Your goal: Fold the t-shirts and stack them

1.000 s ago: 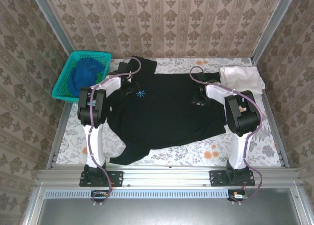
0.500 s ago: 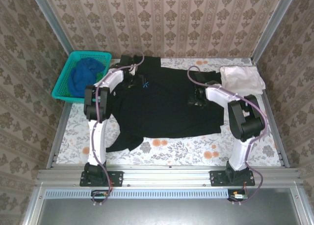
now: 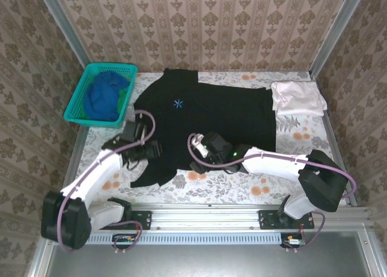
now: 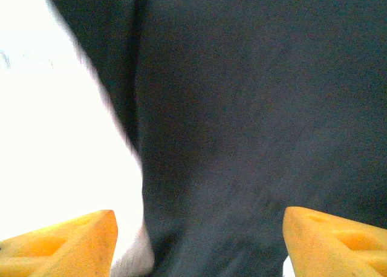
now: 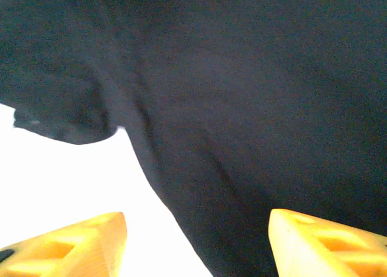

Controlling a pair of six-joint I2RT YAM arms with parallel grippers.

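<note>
The large black t-shirt [image 3: 211,120] lies spread flat across the table, its light-blue starburst [image 3: 178,103] facing up at the far left. My left gripper [image 3: 154,150] is low over the shirt's left near corner. In the left wrist view it [image 4: 199,247] stands open above black cloth [image 4: 254,107]. My right gripper [image 3: 196,159] is at the shirt's near hem, and in its wrist view it [image 5: 196,247] is open over the black cloth edge [image 5: 254,95]. A pale white-pink tee [image 3: 296,97] lies folded at the far right. The blue tee [image 3: 103,95] is bundled in the basket.
A teal mesh basket [image 3: 77,101] stands at the far left corner. The floral tablecloth [image 3: 302,132] shows bare to the right of the black shirt and along the near edge. Patterned walls close in the table on three sides.
Both arms have pulled back from the far side of the black shirt to its near hem. The shirt has shifted toward the back and lies flatter, starburst uncovered.
</note>
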